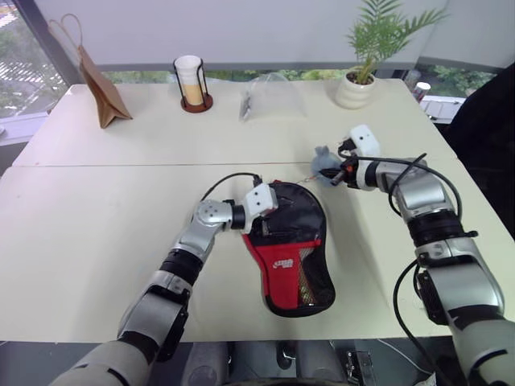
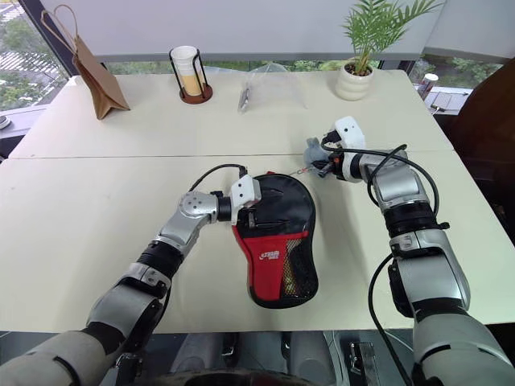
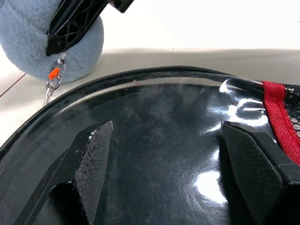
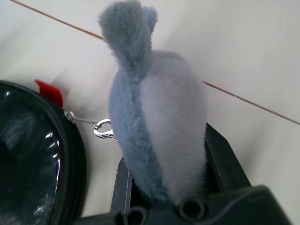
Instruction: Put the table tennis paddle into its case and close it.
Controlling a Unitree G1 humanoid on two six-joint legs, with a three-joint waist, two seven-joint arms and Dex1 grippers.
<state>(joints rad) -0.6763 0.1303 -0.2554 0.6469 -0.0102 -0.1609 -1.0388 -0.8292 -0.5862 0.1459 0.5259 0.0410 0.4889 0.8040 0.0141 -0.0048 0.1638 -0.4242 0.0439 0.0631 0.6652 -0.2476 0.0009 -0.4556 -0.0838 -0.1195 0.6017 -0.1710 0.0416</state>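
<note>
the right gripper (image 2: 319,166) has its jaws clamped on the grey fuzzy ball (image 4: 157,140), likely to draw the zip; the left gripper (image 2: 259,215), jaws apart, steadies the case (image 2: 278,241) mid-worktop, paddle unseen, presumably inside.

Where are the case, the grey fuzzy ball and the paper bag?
case (image 1: 283,259): left eye view, red panel.
grey fuzzy ball (image 4: 154,126): right wrist view, middle of the fur.
paper bag (image 1: 103,90): left eye view, brown side.

Two cream tables (image 1: 96,233) butted edge to edge stand before windows (image 1: 20,56) under a pale blind (image 1: 225,28). Along the far edge: paper bag (image 1: 100,88), cup holder (image 1: 193,83), potted palm (image 1: 366,60), perhaps a clear plastic bag (image 1: 269,96).
</note>
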